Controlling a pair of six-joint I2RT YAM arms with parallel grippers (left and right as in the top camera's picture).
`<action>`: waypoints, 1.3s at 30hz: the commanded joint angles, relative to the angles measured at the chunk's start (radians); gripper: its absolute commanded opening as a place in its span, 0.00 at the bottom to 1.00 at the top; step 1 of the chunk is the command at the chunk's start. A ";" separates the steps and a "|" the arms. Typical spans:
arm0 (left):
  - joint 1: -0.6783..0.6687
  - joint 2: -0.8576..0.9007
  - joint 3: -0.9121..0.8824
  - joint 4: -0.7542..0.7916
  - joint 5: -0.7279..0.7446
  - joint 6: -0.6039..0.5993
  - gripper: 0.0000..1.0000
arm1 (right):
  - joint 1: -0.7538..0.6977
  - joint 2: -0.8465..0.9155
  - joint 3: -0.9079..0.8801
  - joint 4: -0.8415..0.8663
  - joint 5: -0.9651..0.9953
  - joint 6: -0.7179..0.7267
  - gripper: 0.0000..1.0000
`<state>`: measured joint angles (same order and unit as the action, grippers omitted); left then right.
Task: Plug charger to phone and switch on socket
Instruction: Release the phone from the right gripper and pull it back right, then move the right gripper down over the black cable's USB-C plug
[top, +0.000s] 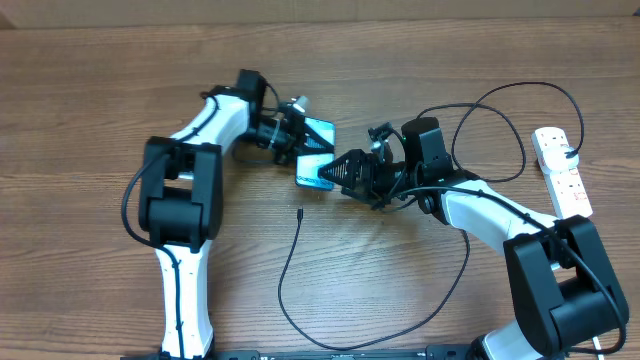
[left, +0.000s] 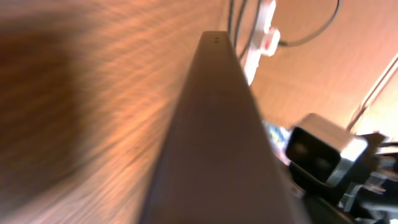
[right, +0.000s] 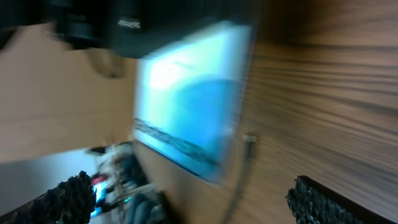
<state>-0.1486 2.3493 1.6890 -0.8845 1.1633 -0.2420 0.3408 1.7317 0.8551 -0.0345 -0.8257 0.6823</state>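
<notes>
Overhead: my left tool (top: 298, 133) grasps the flat blue-screened smartphone (top: 320, 133), tilted over the wooden tabletop (top: 100, 80). My right tool (top: 338, 172) is just beside it. The thin black charger cable (top: 300, 218) has its tip lying free. The white oblong power strip (top: 562, 170) is far right.
Left wrist: smartphone (left: 217, 137) edge-on, blurred.
Right wrist: fingers (right: 68, 199) spread, released, screen (right: 186, 106) ahead.

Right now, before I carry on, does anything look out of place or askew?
Yes: the phone is tilted up on edge, apparently in the left gripper, while the charger tip lies loose on the table, unplugged. The right gripper is open beside the phone.
</notes>
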 joint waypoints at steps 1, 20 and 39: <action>0.041 -0.014 0.014 -0.010 0.020 -0.054 0.04 | -0.002 -0.021 0.031 -0.070 0.220 -0.113 1.00; 0.178 -0.118 0.014 -0.492 -0.108 0.154 0.04 | 0.003 -0.021 0.414 -0.901 0.600 -0.247 1.00; 0.235 -0.145 0.013 -0.642 -0.110 0.422 0.04 | 0.200 -0.020 0.457 -1.025 0.606 -0.103 0.31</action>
<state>0.0597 2.2391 1.6894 -1.5330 1.0340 0.1394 0.4736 1.7309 1.2903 -1.0752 -0.2909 0.4706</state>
